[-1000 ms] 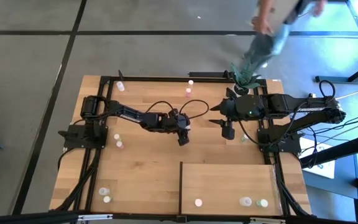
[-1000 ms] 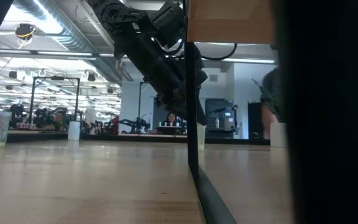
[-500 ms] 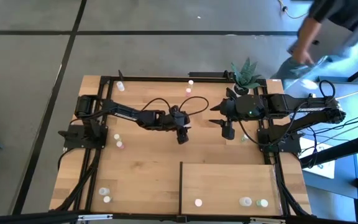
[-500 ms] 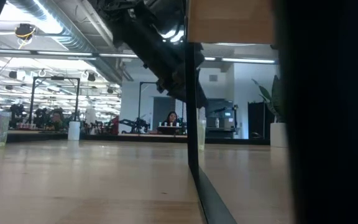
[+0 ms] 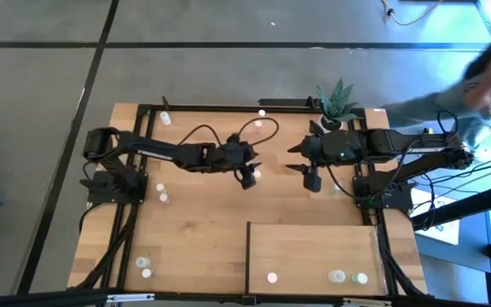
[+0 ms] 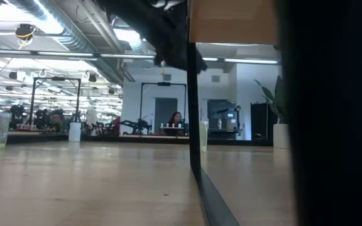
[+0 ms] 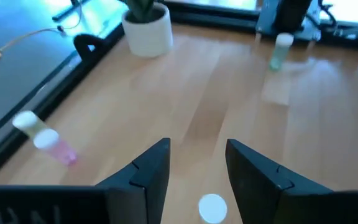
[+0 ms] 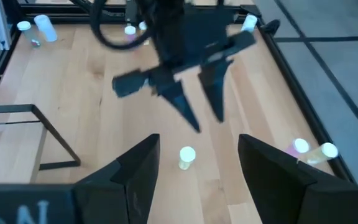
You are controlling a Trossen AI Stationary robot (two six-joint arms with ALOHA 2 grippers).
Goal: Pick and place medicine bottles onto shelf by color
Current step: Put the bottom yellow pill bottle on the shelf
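At table centre we see the left gripper (image 5: 246, 179) reaching out from the nine o'clock side on a long, nearly straight arm, its fingers (image 7: 149, 171) spread apart and holding nothing. A pale yellow bottle (image 5: 257, 176) stands upright on the wood just under them; in the left wrist view its white cap (image 7: 212, 207) shows between the two tips, untouched. Facing it from three o'clock, the right gripper (image 5: 312, 180) hangs above the table with its jaws open and empty, pointing toward nine o'clock.

Between the two grippers the planks lie bare, so we have open room there. Nearer us, the shelf (image 5: 314, 247) fills the five o'clock corner, with a dark post (image 6: 194, 113) rising at its corner in the low view. On it stand three medicine bottles (image 5: 337, 276) along the near edge. Two more bottles (image 5: 144, 266) sit at the seven o'clock corner, and a pink pair (image 5: 163, 194) stands near the left arm's base.

Farther off, a pink bottle (image 7: 48, 138) stands upright by the table's dark frame (image 5: 211, 107), and a green one (image 7: 281, 50) stands near the right arm's base. A white pot with a green plant (image 5: 337, 102) sits at one o'clock on the far edge. Beyond that, a blurred person (image 5: 476, 85) crosses the grey floor (image 5: 41, 77).
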